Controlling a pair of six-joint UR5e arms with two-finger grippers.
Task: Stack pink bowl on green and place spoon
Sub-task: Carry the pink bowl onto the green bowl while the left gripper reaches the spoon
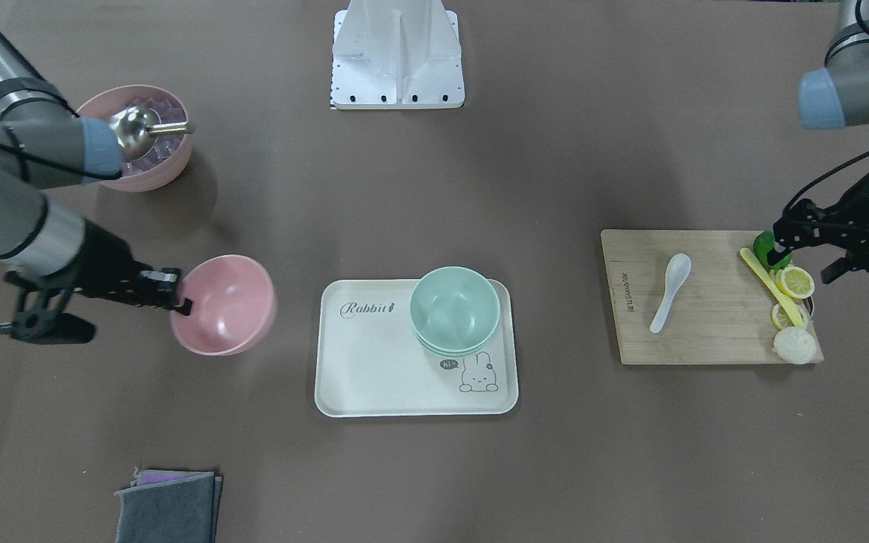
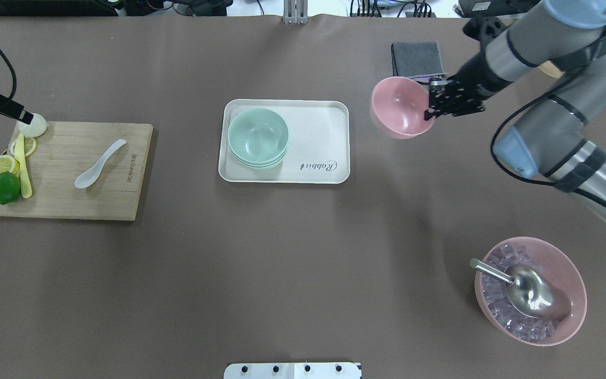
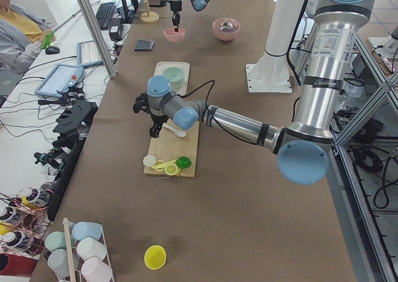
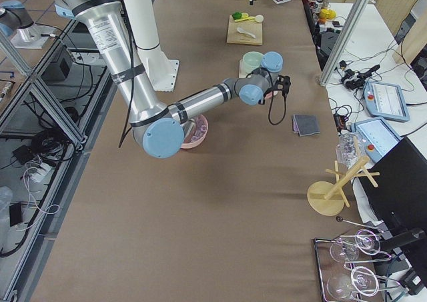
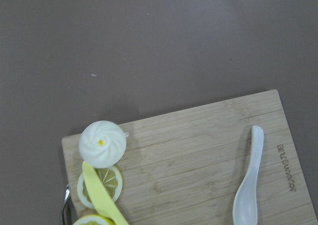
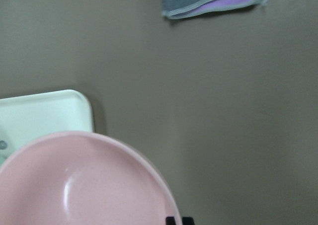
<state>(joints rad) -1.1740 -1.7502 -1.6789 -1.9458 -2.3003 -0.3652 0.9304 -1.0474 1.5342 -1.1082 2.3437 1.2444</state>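
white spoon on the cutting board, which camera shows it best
Overhead exterior: the whole spoon lies unobstructed on the cutting board. Front-facing shows it about as well. The left wrist view is closer but crops its bowl at the frame's edge. Both side views show it tiny; the right wrist view misses it.

Right gripper (image 2: 432, 109) pinches pink bowl (image 2: 400, 108) rim, just right of tray (image 2: 329, 126) (robot's right); left gripper (image 1: 802, 258) spread apart, well left of tray.
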